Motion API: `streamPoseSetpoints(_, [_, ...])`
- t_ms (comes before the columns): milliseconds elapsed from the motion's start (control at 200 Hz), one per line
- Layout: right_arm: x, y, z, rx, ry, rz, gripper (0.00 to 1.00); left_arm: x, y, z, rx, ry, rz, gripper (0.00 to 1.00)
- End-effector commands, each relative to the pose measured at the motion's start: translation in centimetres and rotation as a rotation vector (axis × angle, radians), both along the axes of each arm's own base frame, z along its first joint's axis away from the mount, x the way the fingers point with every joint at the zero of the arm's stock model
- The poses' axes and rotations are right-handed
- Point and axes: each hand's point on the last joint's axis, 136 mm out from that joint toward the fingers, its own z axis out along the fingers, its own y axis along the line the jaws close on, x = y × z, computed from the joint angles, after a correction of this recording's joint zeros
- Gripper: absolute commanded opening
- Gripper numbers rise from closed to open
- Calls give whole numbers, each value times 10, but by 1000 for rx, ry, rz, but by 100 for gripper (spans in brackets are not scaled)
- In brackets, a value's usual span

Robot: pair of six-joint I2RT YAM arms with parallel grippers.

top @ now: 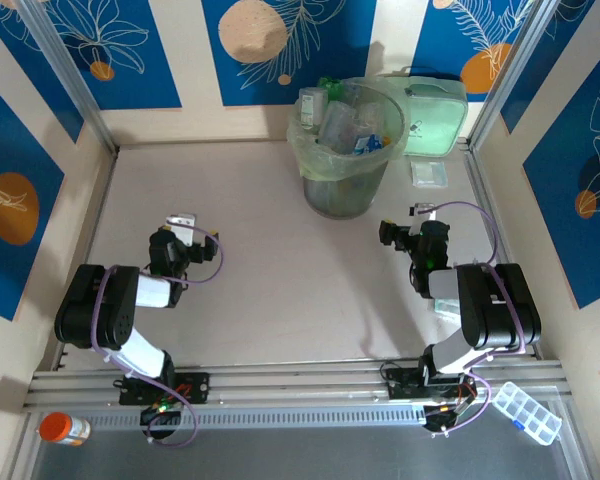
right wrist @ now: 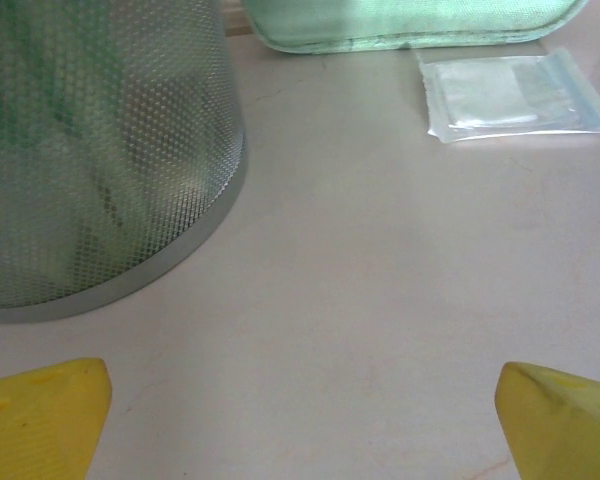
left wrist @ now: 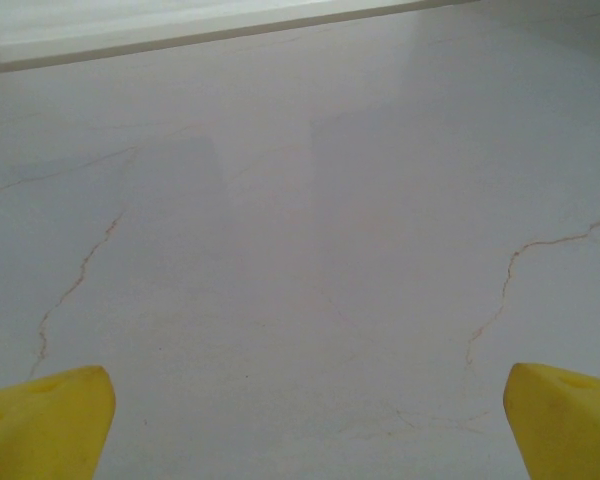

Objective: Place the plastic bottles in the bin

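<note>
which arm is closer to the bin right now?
The right arm: its tip sits close by the bin, whose mesh wall shows in its wrist view. The left arm is farther off, over the table's left side.

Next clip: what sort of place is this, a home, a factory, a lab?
Probably a lab test cell: left arm and right arm bolted to an aluminium rail, a table boxed in by printed blue panels, and a bin staged with bottles.
</note>
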Motion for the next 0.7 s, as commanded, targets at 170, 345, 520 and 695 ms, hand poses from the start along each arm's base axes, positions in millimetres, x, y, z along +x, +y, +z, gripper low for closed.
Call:
streamPoseSetpoints(170, [4,7,9,4,-28,52,99,6,5,12,-15,-30,14,99])
streamPoseSetpoints(345, [4,7,10,7,-28,54,99,6,5,12,-15,-29,14,99])
streamPoseSetpoints(520, [4,7,10,12,-31,57,99,5,4,13,-17,-37,13,99])
streamPoseSetpoints(695, [3,6,10,8,-31,54,99,5,5,13,-15,-37,14,99])
